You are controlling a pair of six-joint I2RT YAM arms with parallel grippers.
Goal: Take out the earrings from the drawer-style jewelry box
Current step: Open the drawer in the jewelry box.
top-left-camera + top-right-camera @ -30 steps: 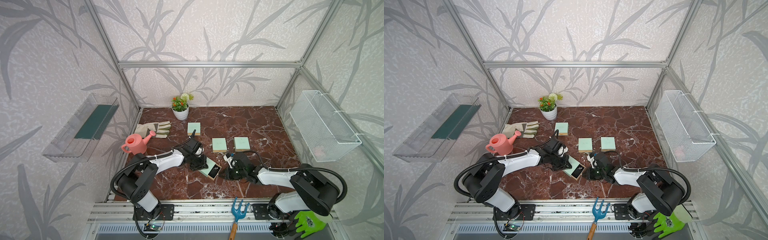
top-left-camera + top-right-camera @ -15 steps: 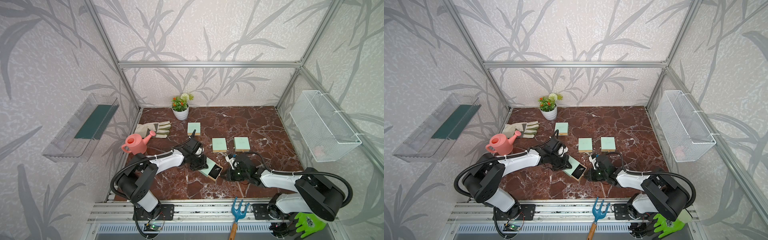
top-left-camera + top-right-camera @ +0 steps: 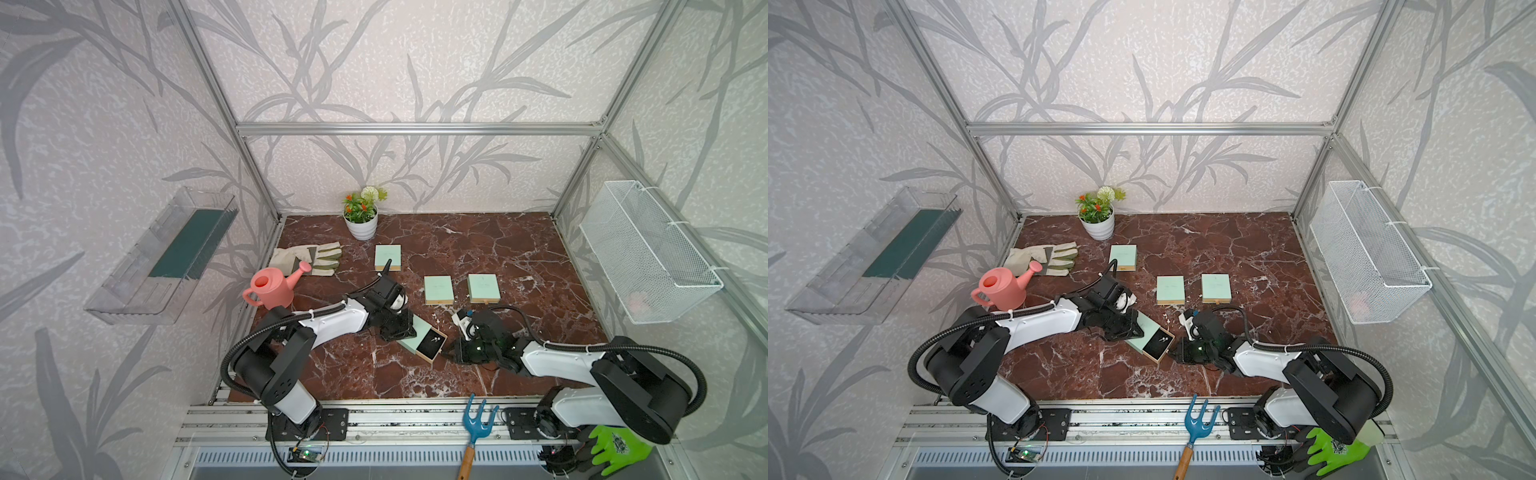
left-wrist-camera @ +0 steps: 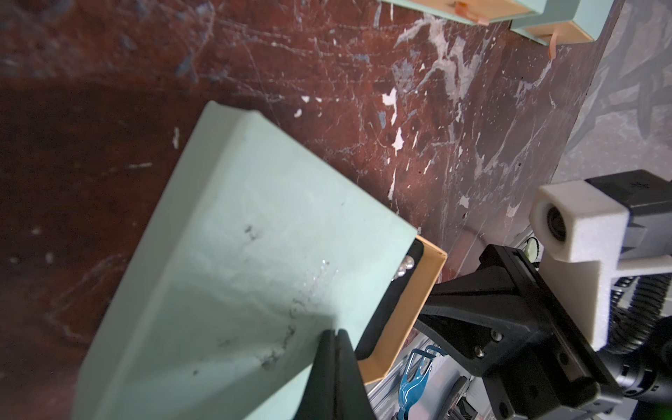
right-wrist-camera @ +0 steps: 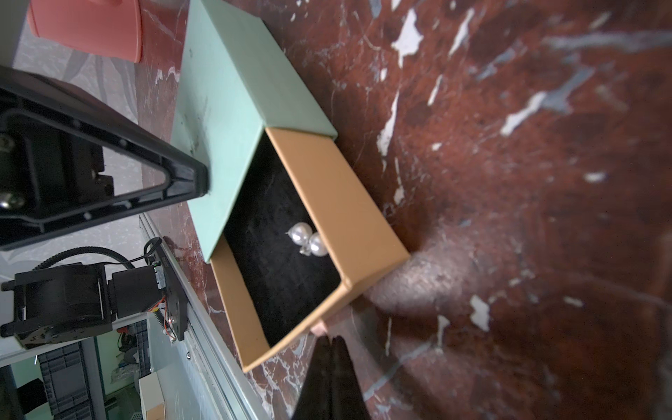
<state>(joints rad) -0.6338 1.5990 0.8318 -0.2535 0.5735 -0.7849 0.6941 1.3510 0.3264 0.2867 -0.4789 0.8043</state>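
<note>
The jewelry box (image 3: 415, 334) is a mint-green sleeve lying front of centre in both top views, its tan drawer (image 3: 432, 347) slid out toward my right arm. Two pearl earrings (image 5: 305, 238) lie on the drawer's black lining (image 5: 280, 262), close to one tan wall; they show as pale specks (image 3: 1162, 339) in a top view. My left gripper (image 4: 336, 332) is shut, its tips resting on the sleeve's top (image 4: 254, 254). At the drawer's front wall my right gripper (image 5: 332, 339) is shut, with the small pink pull tab (image 5: 320, 329) at its tips.
Three more closed mint boxes (image 3: 387, 257) (image 3: 438, 289) (image 3: 483, 288) lie behind. A pink watering can (image 3: 270, 286), work gloves (image 3: 307, 259) and a flower pot (image 3: 360, 216) stand at back left. A blue hand rake (image 3: 478, 419) lies across the front rail.
My right arm has shifted slightly to the right, and the drawer looks a little further out. The left arm has stayed on the sleeve.
</note>
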